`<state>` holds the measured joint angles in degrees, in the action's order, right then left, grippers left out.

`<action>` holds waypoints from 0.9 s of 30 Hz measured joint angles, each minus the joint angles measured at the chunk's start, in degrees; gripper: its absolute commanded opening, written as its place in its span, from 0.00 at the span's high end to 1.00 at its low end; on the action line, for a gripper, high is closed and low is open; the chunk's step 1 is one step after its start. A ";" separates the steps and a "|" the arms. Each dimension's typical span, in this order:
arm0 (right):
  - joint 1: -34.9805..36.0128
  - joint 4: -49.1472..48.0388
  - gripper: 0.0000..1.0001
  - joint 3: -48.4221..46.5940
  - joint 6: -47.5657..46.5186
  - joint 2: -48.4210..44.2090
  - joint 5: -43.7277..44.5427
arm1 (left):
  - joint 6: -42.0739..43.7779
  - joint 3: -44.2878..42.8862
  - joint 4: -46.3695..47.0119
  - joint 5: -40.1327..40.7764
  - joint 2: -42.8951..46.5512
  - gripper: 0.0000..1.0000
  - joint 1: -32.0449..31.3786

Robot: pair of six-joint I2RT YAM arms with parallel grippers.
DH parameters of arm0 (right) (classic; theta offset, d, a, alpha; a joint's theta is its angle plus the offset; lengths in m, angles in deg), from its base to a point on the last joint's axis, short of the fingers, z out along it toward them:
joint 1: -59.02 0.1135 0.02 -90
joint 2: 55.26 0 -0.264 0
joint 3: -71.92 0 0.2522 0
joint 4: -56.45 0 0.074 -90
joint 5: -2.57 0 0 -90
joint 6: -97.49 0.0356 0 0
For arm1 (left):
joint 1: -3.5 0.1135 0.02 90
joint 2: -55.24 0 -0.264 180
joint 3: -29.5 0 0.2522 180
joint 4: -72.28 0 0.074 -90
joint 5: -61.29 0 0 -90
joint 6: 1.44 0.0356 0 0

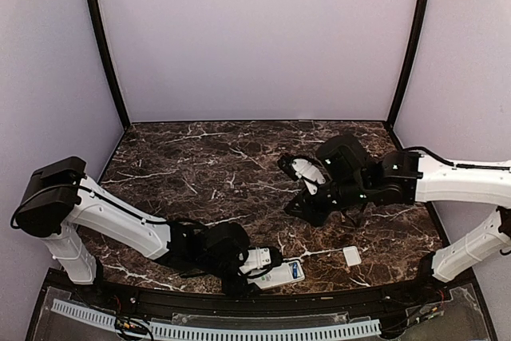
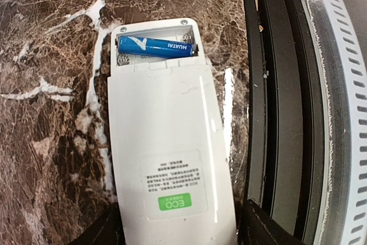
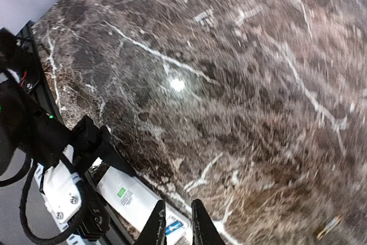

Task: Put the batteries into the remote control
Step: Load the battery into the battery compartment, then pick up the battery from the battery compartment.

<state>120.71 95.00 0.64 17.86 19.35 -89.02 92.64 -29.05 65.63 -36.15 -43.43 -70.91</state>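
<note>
Left gripper [image 1: 274,264] clamps remote control [image 2: 169,136] (one battery [image 2: 156,46] seated)

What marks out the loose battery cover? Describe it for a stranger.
Follow the near edge of the marble table toward the right. Just right of the long white remote lies the cover, alone on the stone: a small, blank white rectangle, far shorter than the remote.

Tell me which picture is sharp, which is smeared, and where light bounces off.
Left wrist view: sharp, print readable on the battery in the remote control. Right wrist view: marble table smeared by blur, one white glare spot. Top view: evenly lit, clear.
</note>
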 measured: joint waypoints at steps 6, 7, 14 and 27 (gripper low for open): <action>0.42 11.63 0.84 0.02 23.32 4.02 0.52 | -1.18 2.34 -0.98 1.62 2.78 0.26 0.00; 0.85 13.07 0.82 0.07 26.12 4.37 0.55 | -1.46 2.80 -1.40 2.14 3.39 0.26 0.00; 7.74 19.21 0.76 -1.27 39.87 9.86 0.24 | -4.35 7.17 -2.43 4.57 11.28 0.24 0.00; 10.64 25.20 0.83 -9.31 46.99 22.93 0.33 | -8.20 11.47 -0.42 9.92 19.21 0.23 0.00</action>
<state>131.36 120.21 -8.67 64.86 42.28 -88.69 84.44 -17.58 65.22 -26.23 -24.22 -70.91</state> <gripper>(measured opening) 0.169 0.765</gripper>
